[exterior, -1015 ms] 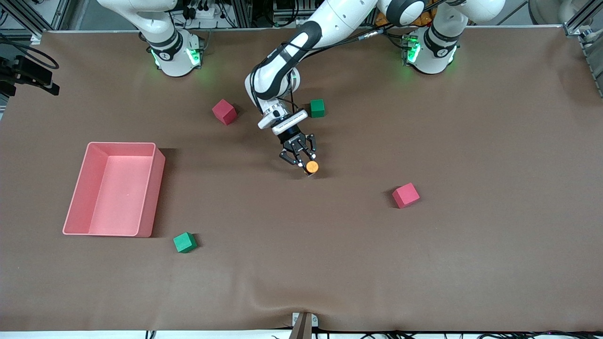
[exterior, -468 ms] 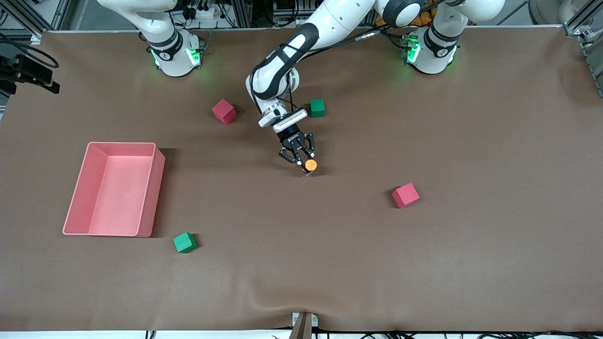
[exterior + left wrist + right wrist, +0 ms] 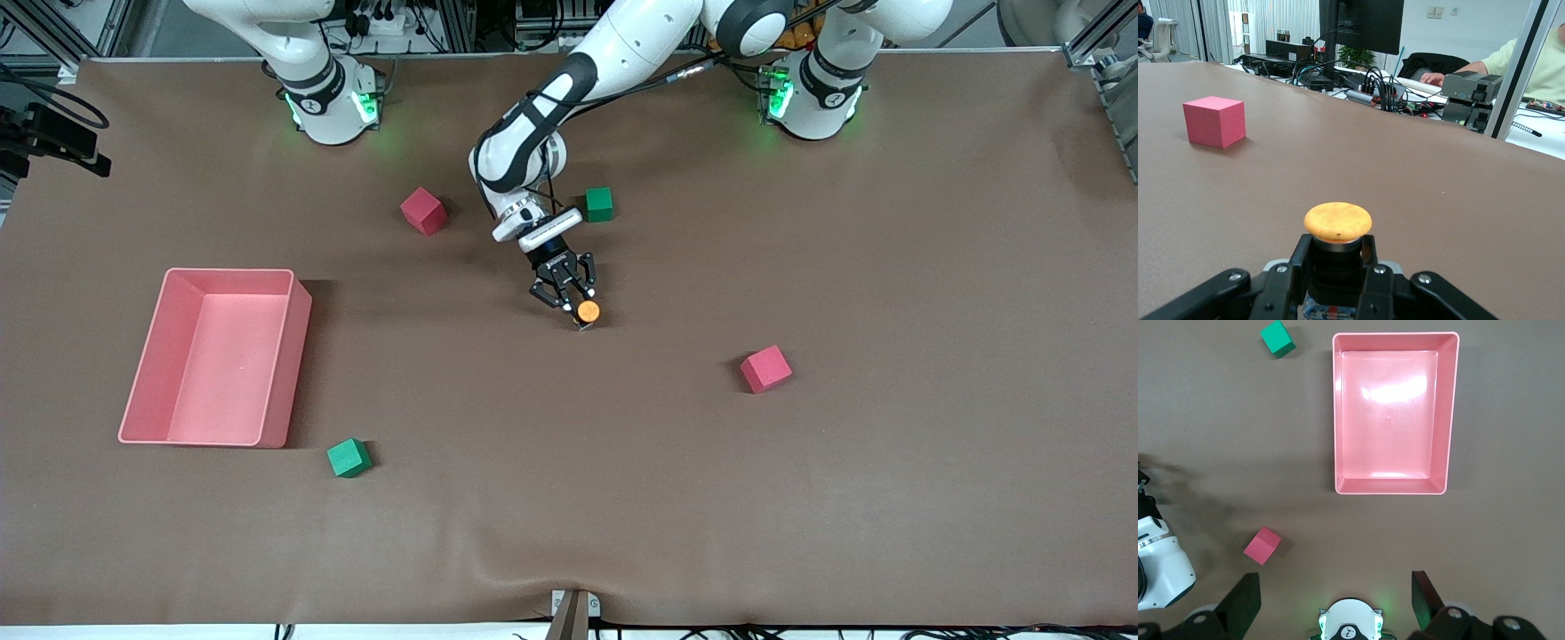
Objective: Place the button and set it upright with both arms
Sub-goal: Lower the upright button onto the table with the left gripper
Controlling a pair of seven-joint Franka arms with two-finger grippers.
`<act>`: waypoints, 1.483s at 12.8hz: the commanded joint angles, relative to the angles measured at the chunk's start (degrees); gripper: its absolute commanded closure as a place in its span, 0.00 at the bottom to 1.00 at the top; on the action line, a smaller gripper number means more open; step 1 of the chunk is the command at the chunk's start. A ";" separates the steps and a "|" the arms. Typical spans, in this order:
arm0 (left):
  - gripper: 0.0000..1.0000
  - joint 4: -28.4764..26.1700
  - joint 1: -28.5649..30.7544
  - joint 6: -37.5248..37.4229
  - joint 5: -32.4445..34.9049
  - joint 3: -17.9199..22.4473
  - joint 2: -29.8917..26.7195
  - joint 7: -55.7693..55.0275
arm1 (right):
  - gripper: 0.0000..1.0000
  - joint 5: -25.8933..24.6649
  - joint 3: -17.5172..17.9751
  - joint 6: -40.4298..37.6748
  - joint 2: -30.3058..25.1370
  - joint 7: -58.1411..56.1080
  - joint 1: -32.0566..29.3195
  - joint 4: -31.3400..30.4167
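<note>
My left gripper (image 3: pixel 573 305) pinches the button (image 3: pixel 588 310) upright near the table (image 3: pixel 889 462) middle, my right gripper (image 3: pixel 1338 600) waits spread up high; a careless release may tip it.

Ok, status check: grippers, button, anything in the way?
Left gripper shut on button, upright on table mid-mat. Right gripper open, waiting high over its base. Nothing close around the button.

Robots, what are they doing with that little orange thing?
The left gripper is shut on the button, holding it upright with its orange cap on top, low at the table's middle. The right gripper waits open, high above its own base, looking down on the pink bin.
</note>
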 commanded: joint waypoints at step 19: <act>0.00 1.48 -0.66 -0.27 2.69 0.09 1.29 0.61 | 0.00 -0.87 -0.46 0.68 0.49 -0.35 -0.72 1.32</act>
